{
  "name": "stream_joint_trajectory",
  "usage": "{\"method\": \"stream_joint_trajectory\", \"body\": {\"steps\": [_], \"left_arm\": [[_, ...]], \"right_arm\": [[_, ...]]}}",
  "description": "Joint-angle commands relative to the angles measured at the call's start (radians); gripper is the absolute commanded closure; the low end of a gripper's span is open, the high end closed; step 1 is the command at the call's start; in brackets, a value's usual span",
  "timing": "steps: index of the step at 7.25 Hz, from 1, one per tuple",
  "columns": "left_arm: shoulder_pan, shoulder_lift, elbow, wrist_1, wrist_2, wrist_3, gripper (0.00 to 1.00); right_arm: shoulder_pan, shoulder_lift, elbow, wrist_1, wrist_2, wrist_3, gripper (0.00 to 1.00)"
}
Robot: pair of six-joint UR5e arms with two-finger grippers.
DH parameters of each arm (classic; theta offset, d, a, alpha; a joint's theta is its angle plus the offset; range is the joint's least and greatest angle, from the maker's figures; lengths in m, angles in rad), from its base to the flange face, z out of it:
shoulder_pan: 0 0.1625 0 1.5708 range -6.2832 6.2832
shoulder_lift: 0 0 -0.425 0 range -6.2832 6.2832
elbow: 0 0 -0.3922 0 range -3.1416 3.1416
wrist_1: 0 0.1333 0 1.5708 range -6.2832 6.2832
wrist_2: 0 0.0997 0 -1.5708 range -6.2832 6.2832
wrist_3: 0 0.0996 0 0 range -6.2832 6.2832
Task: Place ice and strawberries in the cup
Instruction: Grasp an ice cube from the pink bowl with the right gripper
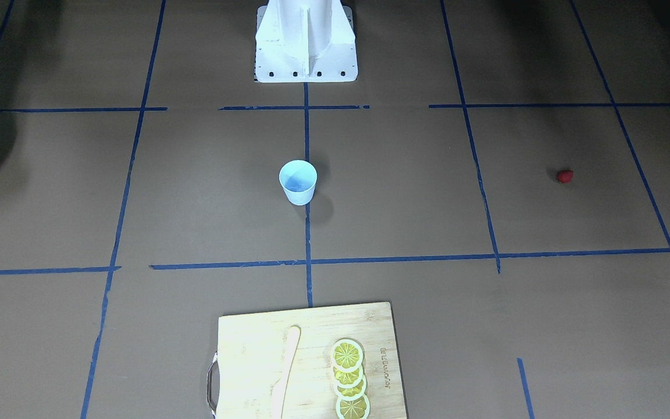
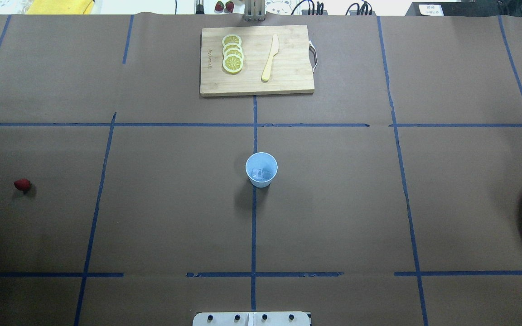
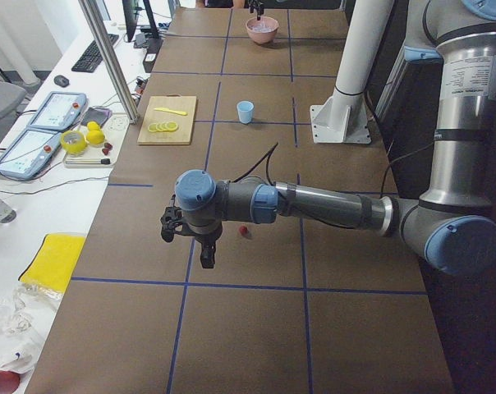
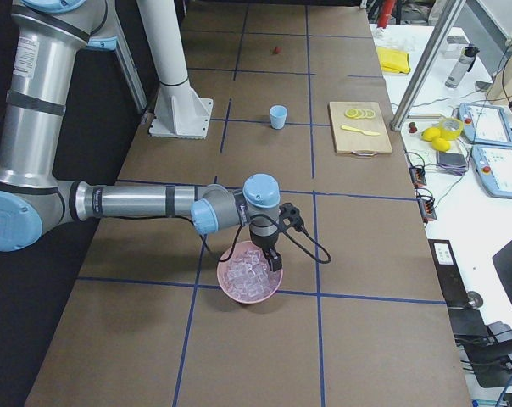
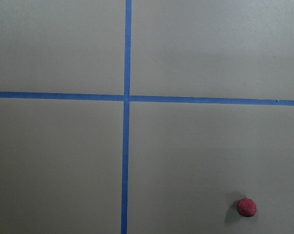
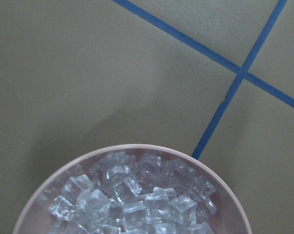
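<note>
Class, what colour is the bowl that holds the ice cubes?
The bowl is pale pink, seen best in the exterior right view, with clear ice inside.

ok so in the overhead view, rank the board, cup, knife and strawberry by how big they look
1. board, by far the largest
2. cup
3. knife, longer than the cup is wide but much thinner, so it covers less
4. strawberry, the smallest
</note>
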Motion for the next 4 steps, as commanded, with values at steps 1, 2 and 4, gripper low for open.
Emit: {"method": "stream_joint_trajectory", "body": {"steps": [1, 2, 4], "left_arm": [[0.000, 0.000, -0.002, 0.000, 0.000, 0.000, 0.00], [0.000, 0.000, -0.003, 0.000, 0.000, 0.000, 0.00], [0.000, 0.003, -0.012, 0.000, -0.002, 0.000, 0.00]], "right_arm": [[0.000, -0.007, -0.063, 0.059, 0.008, 0.001, 0.06], [-0.001, -0.011, -0.061, 0.056, 0.008, 0.003, 0.06], [-0.011, -0.023, -0.061, 0.053, 0.005, 0.001, 0.10]]}}
